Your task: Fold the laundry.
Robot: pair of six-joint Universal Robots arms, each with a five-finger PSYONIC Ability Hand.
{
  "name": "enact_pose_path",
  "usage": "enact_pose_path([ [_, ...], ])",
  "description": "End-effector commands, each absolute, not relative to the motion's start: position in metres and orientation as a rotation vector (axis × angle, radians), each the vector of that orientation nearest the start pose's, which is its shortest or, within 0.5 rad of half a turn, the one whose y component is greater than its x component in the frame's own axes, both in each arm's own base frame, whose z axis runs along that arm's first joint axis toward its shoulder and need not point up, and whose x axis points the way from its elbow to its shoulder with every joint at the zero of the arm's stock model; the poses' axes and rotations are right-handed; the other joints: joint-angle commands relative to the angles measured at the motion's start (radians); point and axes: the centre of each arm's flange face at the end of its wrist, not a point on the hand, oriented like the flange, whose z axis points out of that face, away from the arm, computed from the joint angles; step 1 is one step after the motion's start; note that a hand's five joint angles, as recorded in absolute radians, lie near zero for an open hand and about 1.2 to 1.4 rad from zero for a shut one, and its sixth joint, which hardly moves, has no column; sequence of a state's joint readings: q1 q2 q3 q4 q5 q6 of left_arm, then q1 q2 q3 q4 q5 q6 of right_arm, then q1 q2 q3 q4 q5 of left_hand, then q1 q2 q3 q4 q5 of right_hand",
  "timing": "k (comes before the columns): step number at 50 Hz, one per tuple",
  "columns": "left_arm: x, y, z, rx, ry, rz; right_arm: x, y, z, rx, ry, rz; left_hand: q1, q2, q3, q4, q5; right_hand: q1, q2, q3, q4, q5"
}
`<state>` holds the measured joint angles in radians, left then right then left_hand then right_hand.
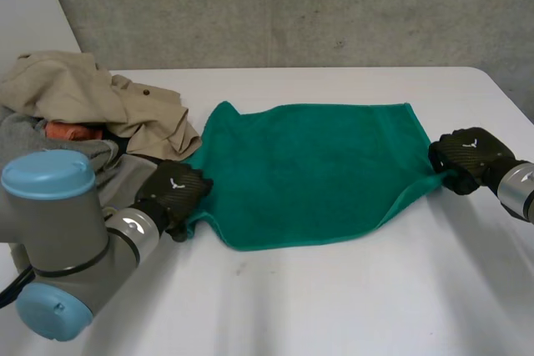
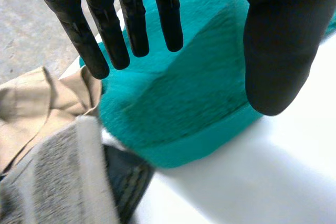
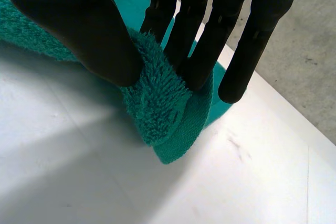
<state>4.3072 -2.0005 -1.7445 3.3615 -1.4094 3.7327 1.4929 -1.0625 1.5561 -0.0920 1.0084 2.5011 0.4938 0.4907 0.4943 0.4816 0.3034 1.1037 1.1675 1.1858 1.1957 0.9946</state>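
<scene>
Head view: a green towel (image 1: 309,172) lies spread flat across the middle of the white table (image 1: 350,306). The left hand (image 1: 175,193) sits at the towel's lower-left corner and the right hand (image 1: 467,160) at its right edge, near the lower-right corner. At the upper left of the frame is a heap of a beige garment (image 1: 92,93), a grey cloth (image 1: 50,143) and an orange item (image 1: 71,131), and the beige garment touches the towel's left edge. Left wrist view: the left hand's fingers (image 2: 134,19) are straight and slightly spread, with the thumb (image 2: 278,51) well apart from them. The towel's corner lies under the palm, between fingers and thumb, and no pinch is visible, so the hand is noted as unclenched. The beige garment and grey cloth lie just beside the fingertips, against the towel. Right wrist view: the right hand's thumb (image 3: 89,30) presses a bunched fold of the towel's edge against the fingers (image 3: 210,40), a firm pinch. The fold is gathered between them, its tip just above or on the table; which cannot be determined.
</scene>
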Motion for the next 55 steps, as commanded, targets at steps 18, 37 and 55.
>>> enact_pose_path([
  [18,-0.274,-0.272,0.125,1.197,2.161,-1.755,0.142,-0.359,0.156,-1.155,2.282,-1.783,0.242,0.245,0.242,0.254,0.258,0.293,0.229,0.211,0.201,0.227],
  [37,-0.234,-0.268,0.113,1.284,1.981,-1.620,0.142,-0.356,0.158,-1.261,2.348,-1.769,0.262,0.265,0.262,0.275,0.278,0.293,0.229,0.211,0.201,0.227],
  [55,-0.208,-0.157,0.152,1.641,2.237,-1.223,0.086,-0.290,0.214,-1.610,2.583,-1.237,0.902,0.906,0.902,0.915,0.918,0.293,0.229,0.211,0.201,0.227],
])
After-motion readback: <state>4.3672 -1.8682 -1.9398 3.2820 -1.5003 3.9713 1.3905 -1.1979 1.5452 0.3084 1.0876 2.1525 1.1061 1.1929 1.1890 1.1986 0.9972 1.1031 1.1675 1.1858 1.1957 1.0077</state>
